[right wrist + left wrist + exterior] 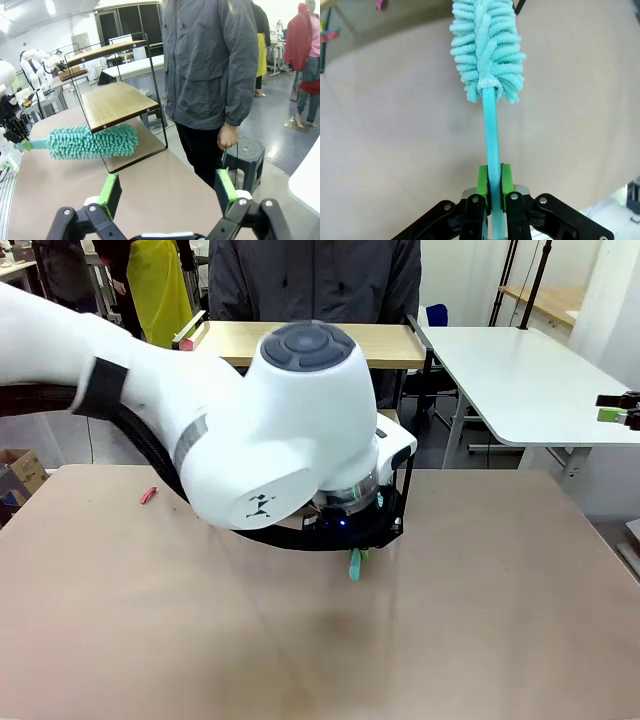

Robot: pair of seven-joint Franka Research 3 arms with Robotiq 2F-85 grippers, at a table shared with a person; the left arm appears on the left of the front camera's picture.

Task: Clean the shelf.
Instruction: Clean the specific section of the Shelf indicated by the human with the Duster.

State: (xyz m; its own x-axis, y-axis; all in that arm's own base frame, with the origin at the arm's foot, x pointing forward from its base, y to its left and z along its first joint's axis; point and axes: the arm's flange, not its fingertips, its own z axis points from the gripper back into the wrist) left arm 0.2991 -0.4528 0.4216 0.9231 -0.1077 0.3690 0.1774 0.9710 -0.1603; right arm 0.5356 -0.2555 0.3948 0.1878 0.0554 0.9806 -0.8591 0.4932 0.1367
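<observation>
The left gripper is clenched on the thin handle of a teal duster, whose fluffy head reaches under the lower board of the shelf, just above the table; whether it touches the board cannot be told. The shelf stands at the table's far edge, right in front of a person in a grey jacket, with the left arm hiding most of it in the front view. The right gripper hangs off to the side, fingers spread wide and holding nothing.
</observation>
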